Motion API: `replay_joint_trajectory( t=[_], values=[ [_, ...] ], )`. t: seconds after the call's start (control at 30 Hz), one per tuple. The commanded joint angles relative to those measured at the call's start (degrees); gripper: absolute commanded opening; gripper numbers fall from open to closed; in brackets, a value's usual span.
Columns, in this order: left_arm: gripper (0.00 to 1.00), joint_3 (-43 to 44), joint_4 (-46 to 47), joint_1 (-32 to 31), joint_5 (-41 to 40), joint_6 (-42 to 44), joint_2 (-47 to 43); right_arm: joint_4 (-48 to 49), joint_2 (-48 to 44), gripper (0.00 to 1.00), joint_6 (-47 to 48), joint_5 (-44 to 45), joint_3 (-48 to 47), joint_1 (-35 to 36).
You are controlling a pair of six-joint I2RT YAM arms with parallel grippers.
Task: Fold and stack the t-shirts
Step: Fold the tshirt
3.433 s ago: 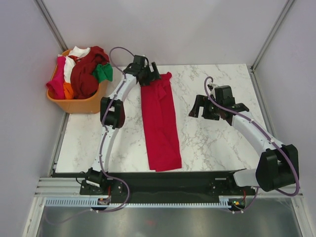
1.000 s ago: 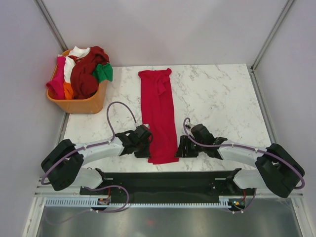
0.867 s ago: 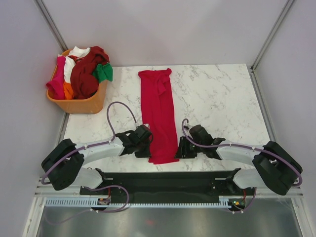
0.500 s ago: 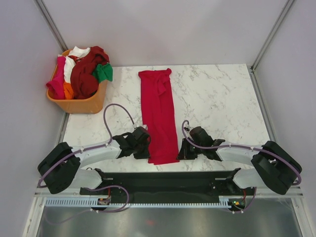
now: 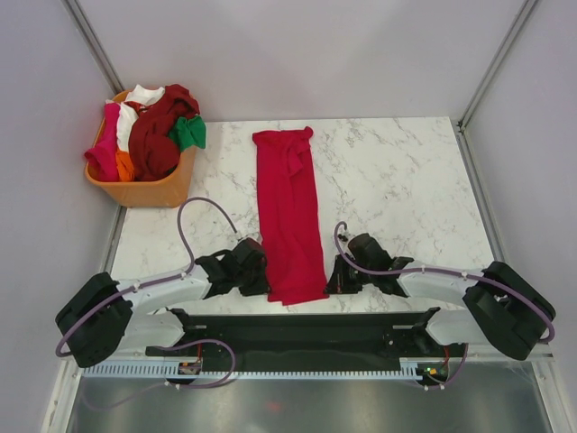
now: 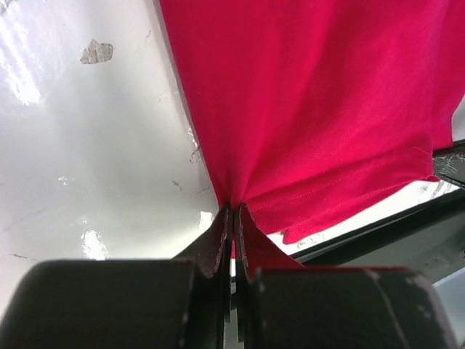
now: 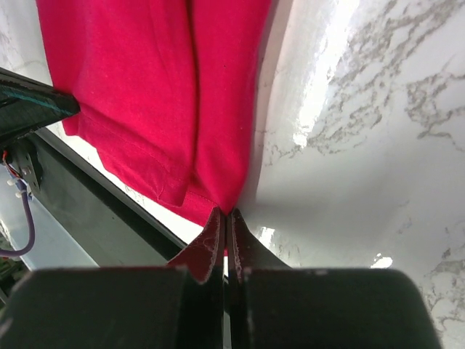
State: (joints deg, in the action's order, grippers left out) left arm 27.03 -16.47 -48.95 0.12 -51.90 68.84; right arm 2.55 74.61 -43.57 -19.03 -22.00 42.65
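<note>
Clamping the crimson t-shirt (image 5: 290, 216) at its hem corners, left fingers (image 6: 216, 241) and right fingers (image 7: 211, 243) are holding cloth; lifting both level, together, is looking wisest.

Overhead view: bright, even, diffuse light, sharp across the frame, with only faint short shadows.
Glare: blown-out white patches on the marble table (image 6: 87, 167) in both wrist views.
Shadow: soft grey band along the red t-shirt (image 7: 145, 87) edge, right wrist view.
Focus: left gripper (image 6: 233, 211) close to the lens — dark, underexposed, slightly soft.
</note>
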Motion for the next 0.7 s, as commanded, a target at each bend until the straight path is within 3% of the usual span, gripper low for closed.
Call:
replay_joint_trajectory(
  t=[0.0, 0.1, 0.37, 0.67],
  values=[
    [0.02, -1.9, -3.1, -0.4, -0.4, -1.8, -1.2, -4.3, -1.9, 0.0, -0.3, 1.5, -0.3, 1.0],
    [0.02, -1.5, -4.3, -0.9, 2.3, -2.4, -4.8, -10.6, -5.5, 0.0, -0.8, 4.9, -3.5, 2.9],
    [0.02, 5.2, -15.6, -1.1, 0.3, -2.8, -16.6, -21.7, -15.8, 0.0, -2.7, 8.2, -11.7, 4.8],
    [0.02, 17.1, -21.2, -1.1, -5.2, 1.8, -14.1, -29.5, -9.0, 0.0, 2.9, 14.9, -27.0, 5.0]
  ],
)
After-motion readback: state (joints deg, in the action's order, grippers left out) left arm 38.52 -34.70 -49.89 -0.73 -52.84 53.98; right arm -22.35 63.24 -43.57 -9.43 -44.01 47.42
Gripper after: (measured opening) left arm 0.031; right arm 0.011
